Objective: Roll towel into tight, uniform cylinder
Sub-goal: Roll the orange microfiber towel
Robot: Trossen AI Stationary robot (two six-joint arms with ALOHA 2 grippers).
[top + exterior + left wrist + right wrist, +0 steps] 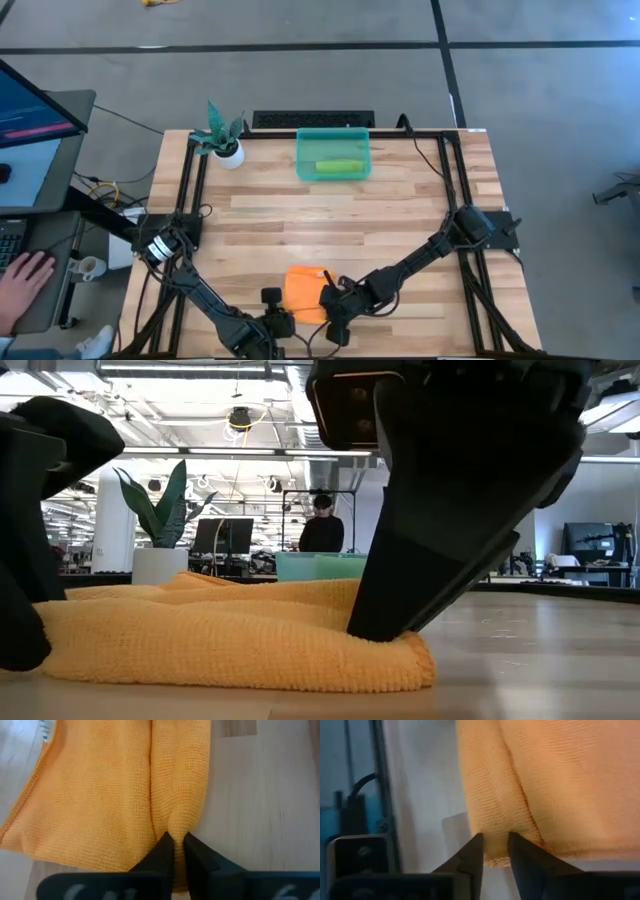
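The orange towel (303, 291) lies flat on the wooden surface (330, 215) near the middle of its front edge, folded into a short thick pad. The part-rolled fold along its front side runs left to right, parallel to that front edge, so the long axis of the roll lies across the surface; the rest of the cloth reaches only a short way back from it.

The left gripper (174, 841) is at the towel's front-left corner, its jaws pinched together on a ridge of the rolled fold, which bunches up between the tips. The right gripper (494, 840) is at the towel's front-right corner, its jaws slightly parted with the end of the rolled fold between them; whether they press the cloth cannot be told. In the low view the right gripper's dark finger stands on the towel's right end.

Near the far edge a green bin (333, 153) stands at the middle and a small potted plant (222, 135) toward the far-left corner. A person's hand (25, 277) rests on a desk off the left edge.
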